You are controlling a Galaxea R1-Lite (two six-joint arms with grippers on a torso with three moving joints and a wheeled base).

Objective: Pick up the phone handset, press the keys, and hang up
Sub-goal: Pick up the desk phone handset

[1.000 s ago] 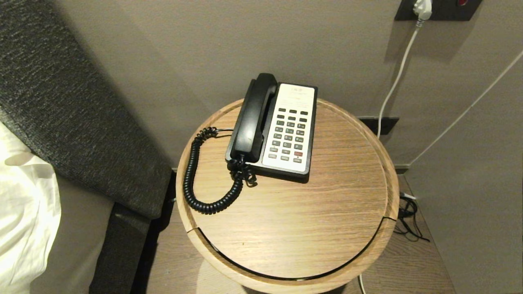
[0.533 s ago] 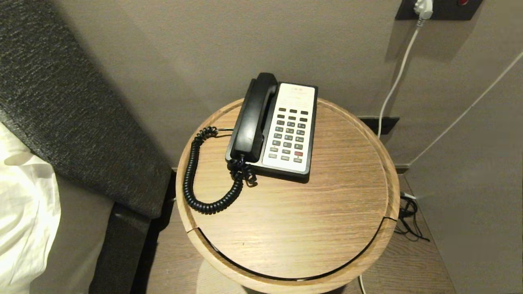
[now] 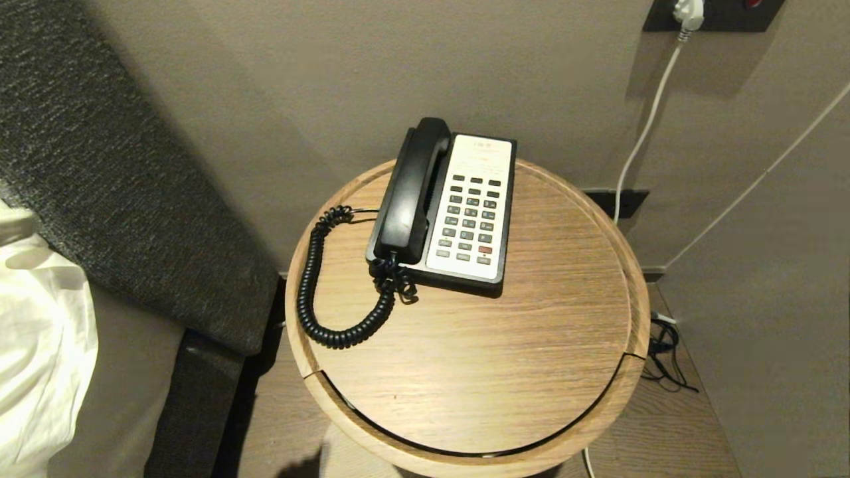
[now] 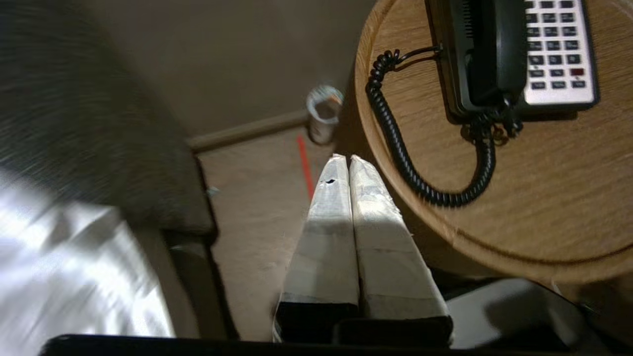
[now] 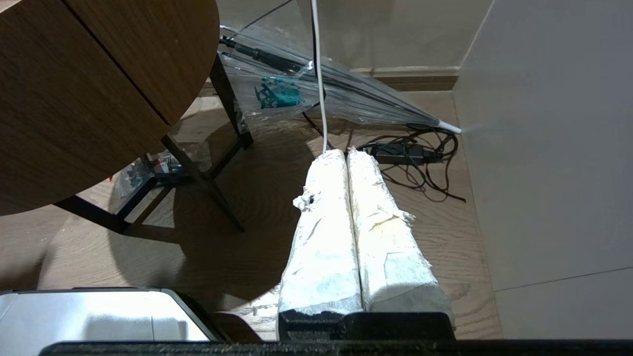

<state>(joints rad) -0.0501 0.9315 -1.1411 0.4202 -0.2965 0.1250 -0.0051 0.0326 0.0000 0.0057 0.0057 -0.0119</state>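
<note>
- Resting in its cradle, the phone handset (image 3: 413, 192) occupies the phone base (image 3: 501, 219) at the 9 o'clock side of the keys (image 3: 471, 219), on the round table (image 3: 564, 318): head view, nothing done; lift, press and hang-up remain.
- Left wrist view: left gripper (image 4: 344, 159), fingers together, empty, off the table edge; one handset, one coiled cord (image 4: 395, 143).
- Right wrist view: right gripper (image 5: 339, 152), fingers together, empty, above the floor.

Black handset (image 3: 413, 192); grey keys (image 3: 470, 219), one red.
</note>
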